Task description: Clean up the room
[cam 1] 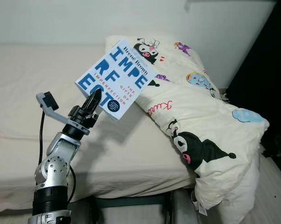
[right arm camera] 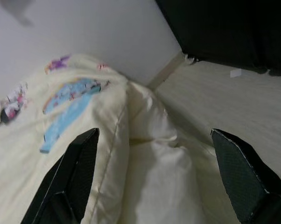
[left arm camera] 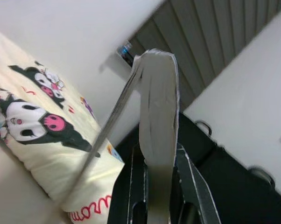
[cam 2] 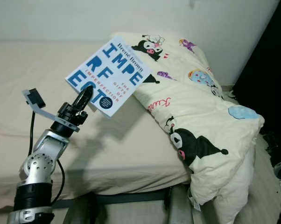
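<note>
Because the left gripper (cam 1: 94,99) has its two black fingers clamped on the lower edge of the book (cam 1: 117,78), the volume stands tilted in the air above the bed (cam 1: 19,93), its white cover with blue lettering turned toward the head camera. In the left wrist view the book (left arm camera: 155,116) is seen edge-on, rising out from between the fingers, which suggests a pinch on cover and pages together; a grip this near one edge probably leaves the free end liable to sag or swing. The book is clear of the mattress and casts a shadow on the beige sheet beneath it. Just to its right, a cream duvet (cam 1: 196,116) printed with cartoon figures lies heaped along the bed and spills over its near corner toward the floor (right arm camera: 224,102); part of it sits behind the book's far edge, so any sweep to the right would likely brush it. Farther right, the right gripper (right arm camera: 159,177) hovers over the hanging duvet with fingers spread wide apart and holding nothing. A dark piece of furniture (right arm camera: 224,28) stands beyond.
</note>
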